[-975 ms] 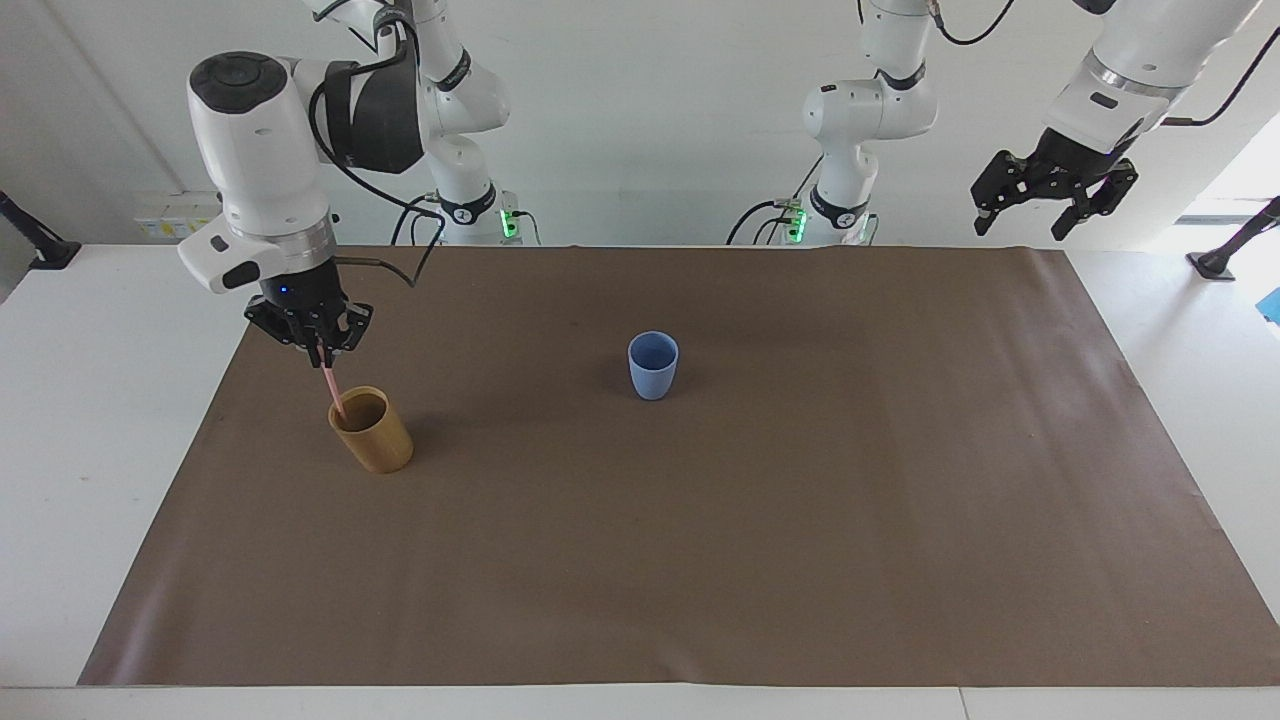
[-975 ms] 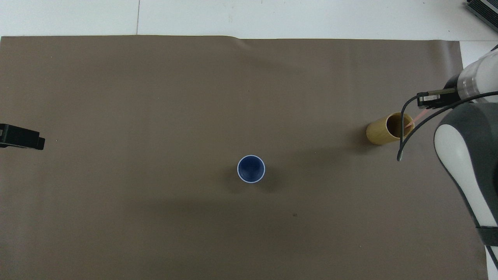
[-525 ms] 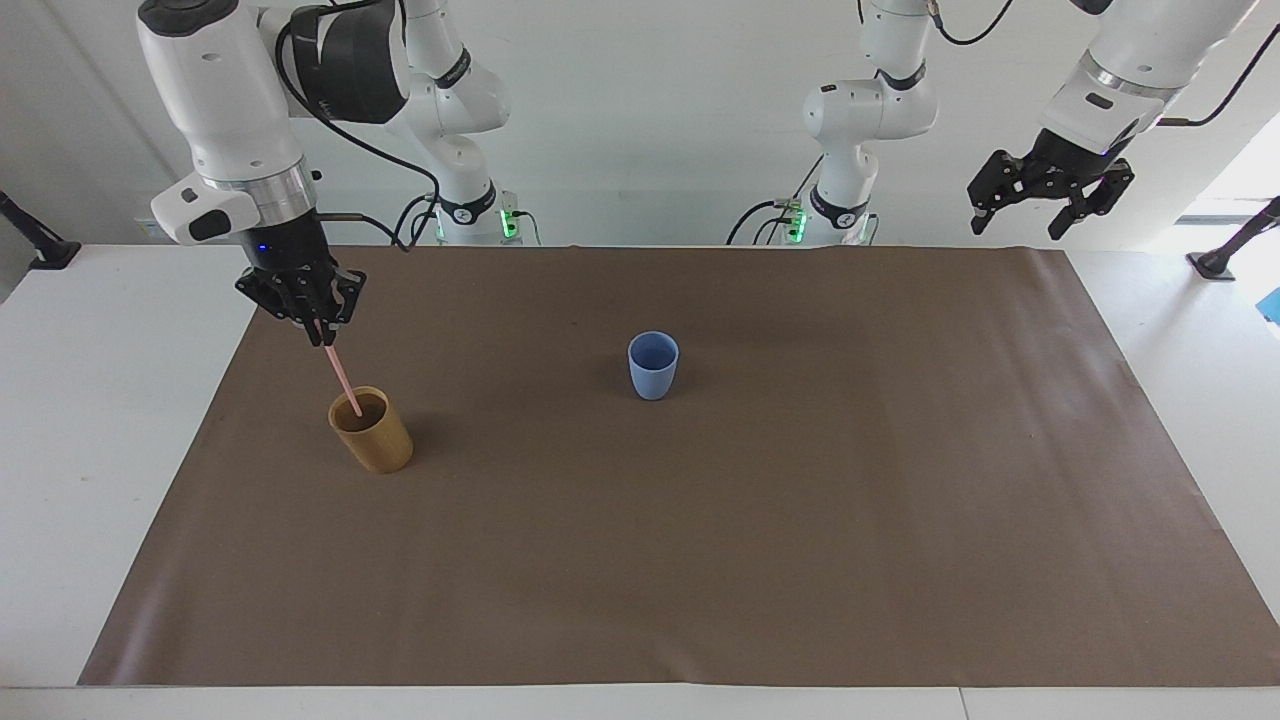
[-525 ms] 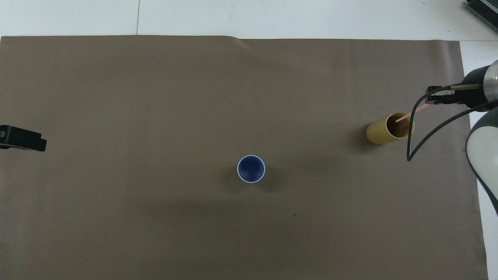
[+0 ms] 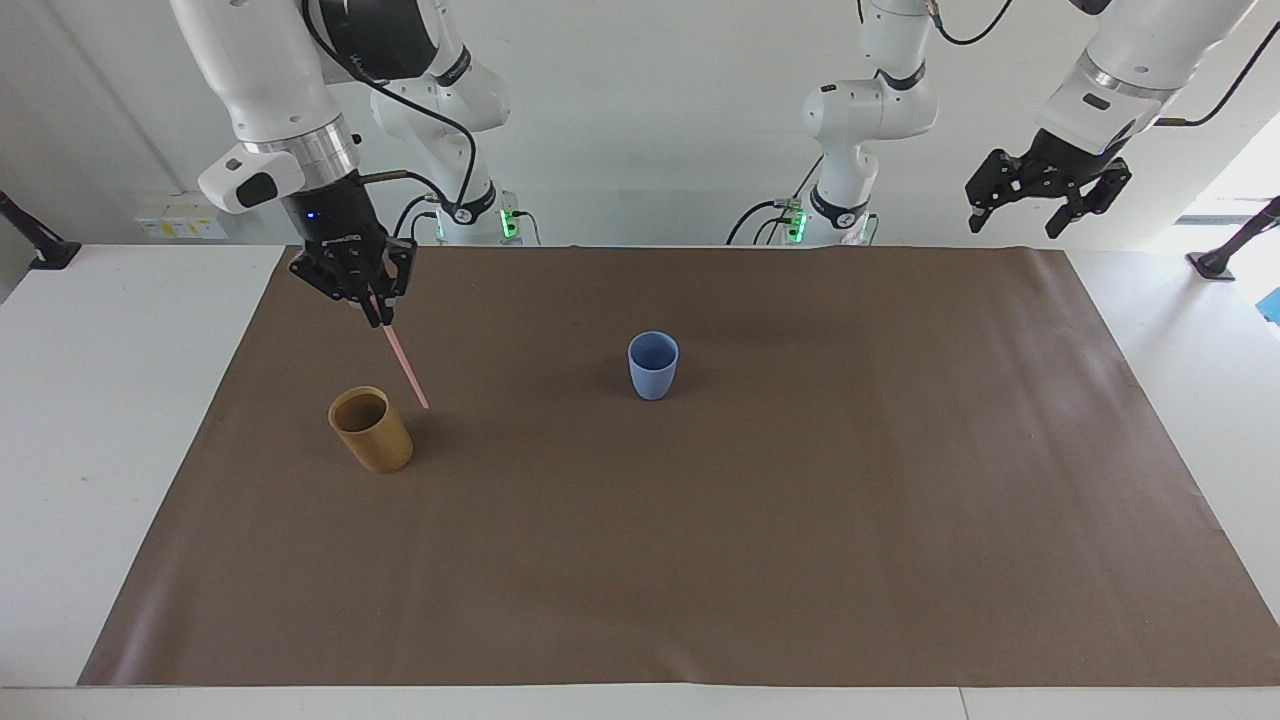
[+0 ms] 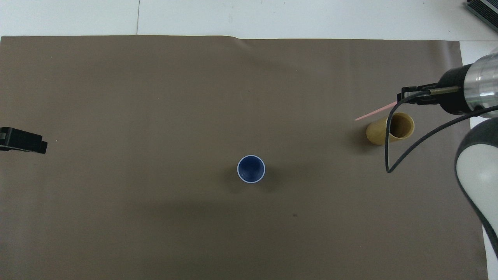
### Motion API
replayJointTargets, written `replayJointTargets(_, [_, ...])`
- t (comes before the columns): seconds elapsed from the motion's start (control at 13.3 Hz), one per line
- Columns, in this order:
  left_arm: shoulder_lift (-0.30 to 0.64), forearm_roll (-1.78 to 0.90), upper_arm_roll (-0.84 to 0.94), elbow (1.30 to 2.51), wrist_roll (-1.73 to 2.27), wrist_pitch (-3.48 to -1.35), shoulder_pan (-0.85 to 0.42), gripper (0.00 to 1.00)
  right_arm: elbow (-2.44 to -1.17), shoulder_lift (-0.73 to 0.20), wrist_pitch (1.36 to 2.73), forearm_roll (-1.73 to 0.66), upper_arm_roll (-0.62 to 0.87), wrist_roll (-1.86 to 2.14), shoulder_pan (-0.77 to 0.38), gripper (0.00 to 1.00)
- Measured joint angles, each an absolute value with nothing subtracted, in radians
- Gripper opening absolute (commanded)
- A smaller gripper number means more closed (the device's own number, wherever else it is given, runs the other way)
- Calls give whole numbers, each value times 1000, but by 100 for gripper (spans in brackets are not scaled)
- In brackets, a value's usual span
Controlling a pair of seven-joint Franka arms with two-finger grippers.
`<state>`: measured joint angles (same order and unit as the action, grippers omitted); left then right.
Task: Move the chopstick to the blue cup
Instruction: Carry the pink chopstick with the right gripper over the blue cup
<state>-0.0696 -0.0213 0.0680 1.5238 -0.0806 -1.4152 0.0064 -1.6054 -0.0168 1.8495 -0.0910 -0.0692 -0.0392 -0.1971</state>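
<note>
Right gripper (image 5: 377,316) is up in the air over the brown mat (image 5: 700,560) at the right arm's end of the table, its fingertips clamped together on the top of the chopstick (image 5: 405,366); the pale pink stick hangs tilted from the grip, its lower tip clear of the tan cup (image 5: 371,430) and slanting toward the middle of the mat; the tan cup stands upright on the mat near the edge at the right arm's end; the blue cup (image 5: 653,365) stands upright near the middle of the mat, well apart from the tan cup and from the chopstick; left gripper (image 5: 1045,197) waits raised over the mat's edge at the left arm's end, its 2 fingers spread apart and holding nothing.
</note>
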Motion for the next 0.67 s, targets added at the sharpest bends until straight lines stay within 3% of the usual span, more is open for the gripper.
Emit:
replayJointTargets(0.3, [-70,-21,69,1524,-81,-1413,6,100,-1605,-8,1850,-93,-36,-157,-303,0])
replayJointTargets(0.67, [-70,-21,72,1524,-81,-1411,6,100,-1618,29,1845,-93,104,-221,-336,0])
